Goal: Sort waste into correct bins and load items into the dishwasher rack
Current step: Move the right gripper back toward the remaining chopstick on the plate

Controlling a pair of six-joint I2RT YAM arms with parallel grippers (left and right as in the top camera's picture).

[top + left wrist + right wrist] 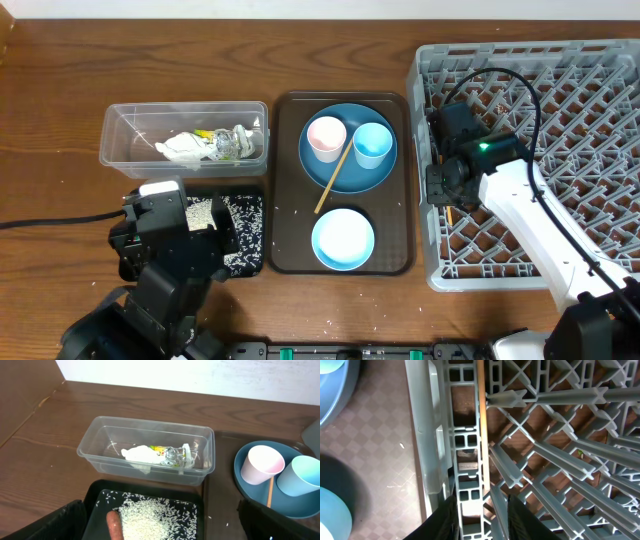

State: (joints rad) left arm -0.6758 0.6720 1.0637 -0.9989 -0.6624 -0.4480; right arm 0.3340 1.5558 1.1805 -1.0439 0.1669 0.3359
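Grey plastic pegs crowd the dishwasher rack (590, 90) at the right of the table (60, 120), and the right gripper (481, 522) hangs just inside its left wall. One wooden chopstick (481, 420) lies along that edge row and runs between the black fingers (447, 522). They appear to stand a little off it on both sides, released rather than pinching. Pegs close in on the gripper's right, and the rack wall is on its left.

Beside that wall sits the brown serving tray (285, 180). It carries the dark-blue plate (365, 178) with the pink cup (326, 137), the light-blue cup (372, 143) and a second chopstick (333, 180), whose lower end reaches past the plate's rim. The pale-blue bowl (343, 238) sits nearer the front edge.

The left gripper (160, 510) hovers with its fingers spread wide, holding nothing, over the black tray (92, 497), where rice (155, 515) and the sausage (114, 529) lie. Behind it the clear tub (95, 442) holds crumpled paper (137, 455), a foil wrapper (175, 456) and the yellow-green packet (159, 450). Open tabletop runs left of the tub.
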